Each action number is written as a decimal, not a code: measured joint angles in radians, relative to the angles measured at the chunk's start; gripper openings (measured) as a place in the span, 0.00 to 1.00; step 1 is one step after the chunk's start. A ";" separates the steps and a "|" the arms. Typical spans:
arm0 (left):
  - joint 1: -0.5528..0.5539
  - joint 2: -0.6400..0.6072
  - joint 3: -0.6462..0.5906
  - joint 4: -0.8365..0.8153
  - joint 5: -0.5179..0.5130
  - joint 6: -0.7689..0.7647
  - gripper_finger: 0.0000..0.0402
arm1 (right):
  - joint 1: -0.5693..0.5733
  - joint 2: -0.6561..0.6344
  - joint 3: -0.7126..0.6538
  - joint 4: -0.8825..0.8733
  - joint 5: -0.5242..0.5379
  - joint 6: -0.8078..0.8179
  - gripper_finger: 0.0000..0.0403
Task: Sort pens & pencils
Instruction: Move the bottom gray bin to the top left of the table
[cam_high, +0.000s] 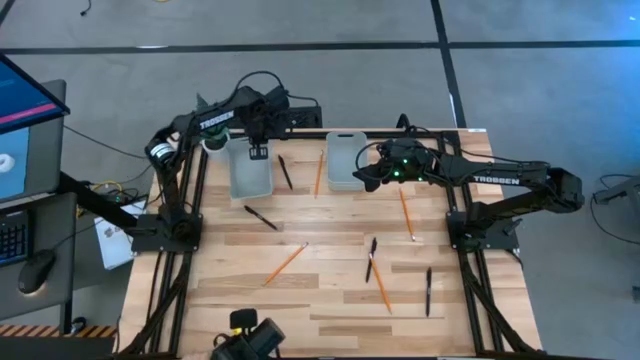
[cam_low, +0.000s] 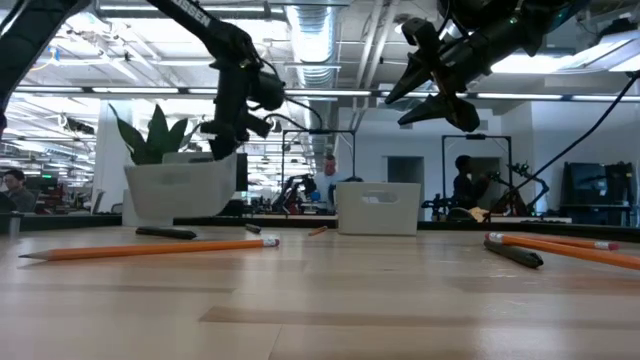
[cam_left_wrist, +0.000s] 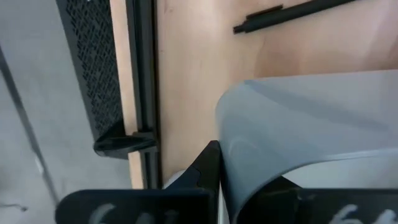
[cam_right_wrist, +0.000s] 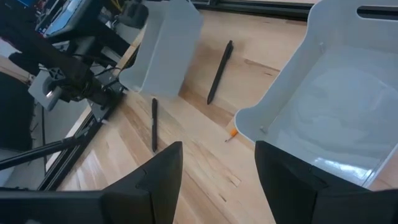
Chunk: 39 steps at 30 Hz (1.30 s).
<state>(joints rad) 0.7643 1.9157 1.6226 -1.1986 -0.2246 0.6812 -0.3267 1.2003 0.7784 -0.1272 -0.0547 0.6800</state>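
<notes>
Orange pencil (cam_high: 407, 216) lies lengthwise just below the right hand (cam_high: 364, 172), which hovers wide and empty over the right bin (cam_high: 345, 140); left hand (cam_high: 256, 152) closed.

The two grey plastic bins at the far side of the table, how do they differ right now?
The left grey plastic bin has the shut left end effector over its far end; the right grey plastic bin has the open right end effector at its near right corner. A black pen lies beside the left bin, an orange pencil beside the right. The left bin is lifted and tilted; the right one stands flat.
</notes>
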 joint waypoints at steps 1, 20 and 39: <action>0.000 0.006 0.000 0.006 -0.013 0.008 0.00 | 0.000 0.000 0.000 0.000 0.000 0.000 0.55; 0.018 0.017 0.000 0.157 0.011 0.080 0.00 | 0.000 0.000 0.000 0.000 0.000 0.001 0.55; 0.071 0.016 -0.080 0.168 0.032 0.031 0.00 | 0.000 0.000 0.000 0.000 0.000 0.001 0.55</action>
<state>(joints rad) 0.8354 1.9320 1.5423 -1.0309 -0.1928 0.7127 -0.3267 1.2003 0.7784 -0.1272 -0.0551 0.6811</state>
